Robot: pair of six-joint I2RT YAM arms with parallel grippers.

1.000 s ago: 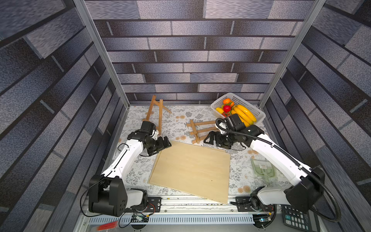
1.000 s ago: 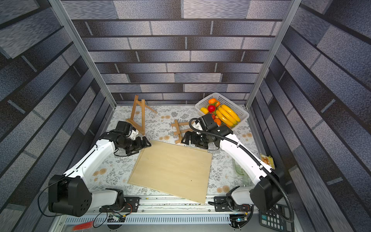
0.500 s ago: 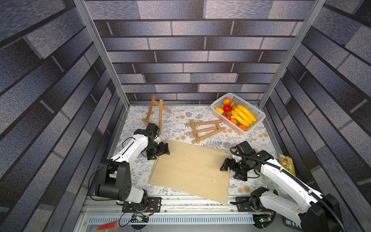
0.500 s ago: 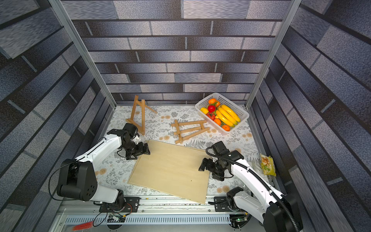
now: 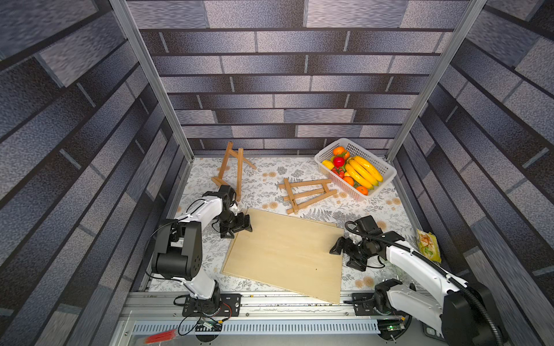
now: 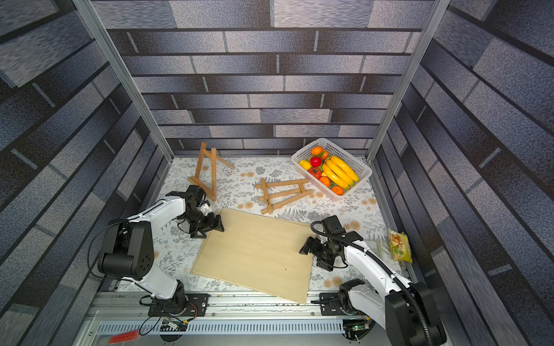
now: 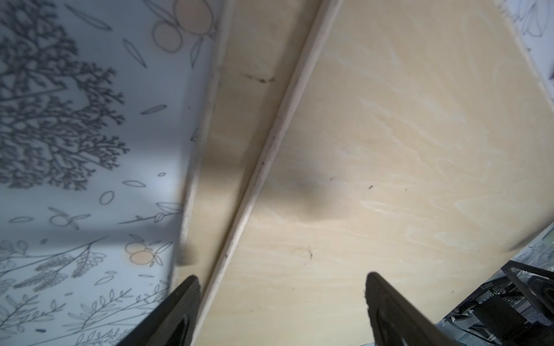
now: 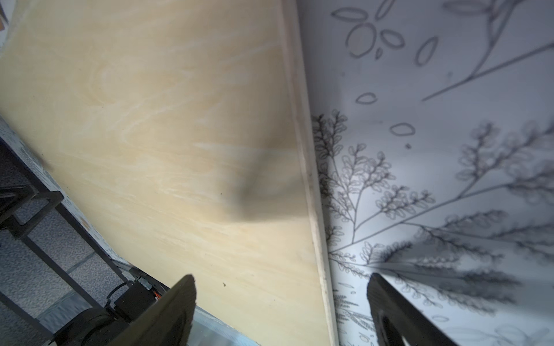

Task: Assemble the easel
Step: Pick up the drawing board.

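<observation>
A large plywood board (image 5: 284, 248) (image 6: 257, 248) lies flat at the table's front, on top of a second board whose edge (image 7: 215, 149) shows along its left side. One wooden easel (image 5: 233, 170) (image 6: 207, 170) stands upright at the back left. Another easel (image 5: 305, 194) (image 6: 281, 194) lies flat in the middle back. My left gripper (image 5: 239, 227) (image 7: 281, 277) is open over the board's left edge. My right gripper (image 5: 341, 257) (image 8: 281, 276) is open over the board's right edge (image 8: 302, 149). Neither holds anything.
A white basket (image 5: 332, 176) of plastic fruit sits at the back right corner. A snack packet (image 5: 428, 244) lies by the right wall. The metal rail (image 5: 269, 302) runs along the front, with the board's near corner overhanging it.
My right arm has swung from the lying easel down to the board's right edge. My left gripper has shifted forward along the board's left edge. Both stay open.
</observation>
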